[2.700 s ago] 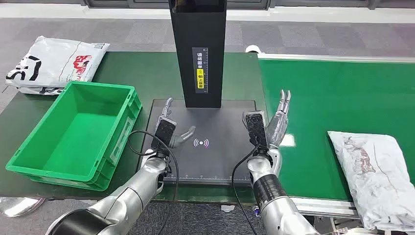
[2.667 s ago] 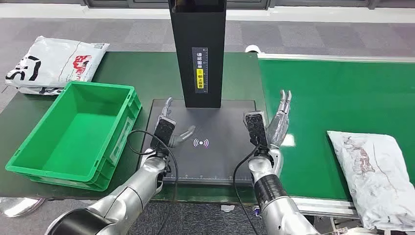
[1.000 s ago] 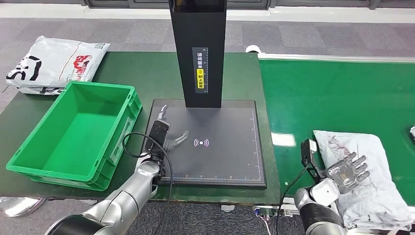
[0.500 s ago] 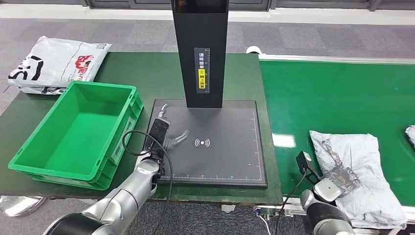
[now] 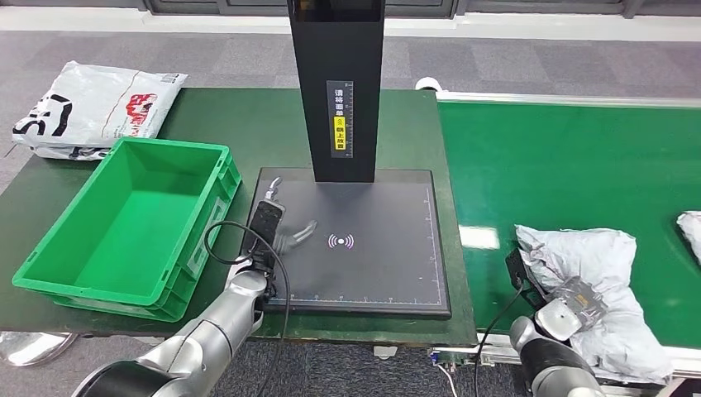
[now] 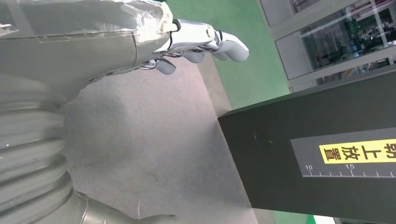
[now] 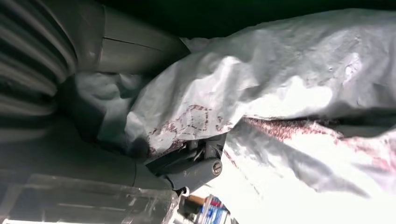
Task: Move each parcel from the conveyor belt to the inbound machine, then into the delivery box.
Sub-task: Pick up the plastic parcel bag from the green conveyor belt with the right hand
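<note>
Lying on the green belt (image 5: 570,157) right of the black scanner pad (image 5: 355,240), the crumpled grey plastic parcel (image 5: 595,289) runs lengthwise toward the belt's near edge (creased, with reddish print). The right hand (image 5: 572,304) grips its near-left part. The left hand (image 5: 285,236) hovers spread above the pad.

Second parcel (image 5: 691,231) on the belt (image 5: 570,157) is chopped off by the frame edge, and the right hand's (image 5: 574,302) fingers are buried in bag (image 5: 591,273) folds.
</note>
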Controlling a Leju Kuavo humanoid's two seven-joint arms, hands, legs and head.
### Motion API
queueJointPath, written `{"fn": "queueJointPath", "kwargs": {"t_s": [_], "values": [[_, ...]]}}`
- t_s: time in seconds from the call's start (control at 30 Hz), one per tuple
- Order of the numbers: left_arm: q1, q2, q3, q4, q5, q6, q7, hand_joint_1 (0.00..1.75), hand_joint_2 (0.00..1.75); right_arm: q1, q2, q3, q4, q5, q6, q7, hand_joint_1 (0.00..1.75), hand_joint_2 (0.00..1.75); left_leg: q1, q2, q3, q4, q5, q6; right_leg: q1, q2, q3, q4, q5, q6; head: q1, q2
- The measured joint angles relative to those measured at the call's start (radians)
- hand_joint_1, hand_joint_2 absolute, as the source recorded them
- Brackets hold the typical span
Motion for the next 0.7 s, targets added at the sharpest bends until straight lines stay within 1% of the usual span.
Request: {"fn": "queueJointPath", "kwargs": {"t_s": [0.07, 0.2, 0.27, 0.33, 0.43, 0.57, 0.7], "values": [[0.001, 0.002, 0.004, -0.001, 0.0, 0.009, 0.006, 0.0, 1.75, 0.0, 0.009, -0.009, -0.001, -0.035, -0.069, -0.063, 1.75, 1.75, 0.0, 0.0, 0.0, 0.0, 0.0, 0.0, 0.0, 0.0, 0.0, 0.0, 0.0, 0.0, 0.0, 0.0], [0.008, 0.012, 0.024, -0.011, 0.0, 0.039, 0.019, 0.0, 1.75, 0.004, 0.044, -0.016, -0.044, -0.135, -0.233, -0.246, 1.75, 1.75, 0.0, 0.001, -0.001, 0.0, 0.0, 0.0, 0.0, 0.001, -0.002, 0.001, 0.0, 0.0, 0.0, 0.0], [0.012, 0.017, 0.037, -0.021, 0.0, 0.046, 0.026, 0.0, 1.75, 0.009, 0.07, -0.016, -0.109, -0.192, -0.276, -0.328, 1.75, 1.75, 0.0, 0.001, -0.001, 0.0, 0.0, 0.0, 0.0, 0.001, -0.002, 0.002, 0.0, -0.001, 0.0, 0.0], [0.016, 0.022, 0.048, -0.033, -0.001, 0.048, 0.035, 0.0, 1.75, 0.015, 0.099, -0.008, -0.195, -0.241, -0.284, -0.383, 1.75, 1.75, 0.0, 0.001, -0.001, 0.0, 0.001, -0.001, 0.0, 0.001, -0.003, 0.002, 0.0, -0.001, 0.0, 0.0], [0.016, 0.025, 0.056, -0.05, -0.008, 0.048, 0.045, 0.0, 1.75, 0.02, 0.137, 0.042, -0.326, -0.279, -0.27, -0.418, 1.75, 1.75, 0.0, 0.001, -0.002, 0.0, 0.001, -0.002, 0.0, 0.001, -0.004, 0.002, 0.0, -0.001, 0.0, 0.0], [0.008, 0.026, 0.066, -0.07, -0.027, 0.047, 0.05, 0.0, 1.75, 0.02, 0.178, 0.169, -0.473, -0.278, -0.253, -0.427, 1.75, 1.75, 0.001, 0.001, -0.002, 0.0, 0.001, -0.002, 0.0, 0.001, -0.004, 0.002, 0.0, -0.001, 0.0, 0.0], [-0.005, 0.027, 0.069, -0.08, -0.037, 0.046, 0.051, 0.0, 1.75, 0.021, 0.212, 0.286, -0.56, -0.256, -0.24, -0.422, 1.75, 1.75, 0.001, 0.0, -0.003, 0.0, 0.001, -0.002, 0.0, 0.001, -0.004, 0.002, 0.0, -0.001, 0.0, 0.0]]}}
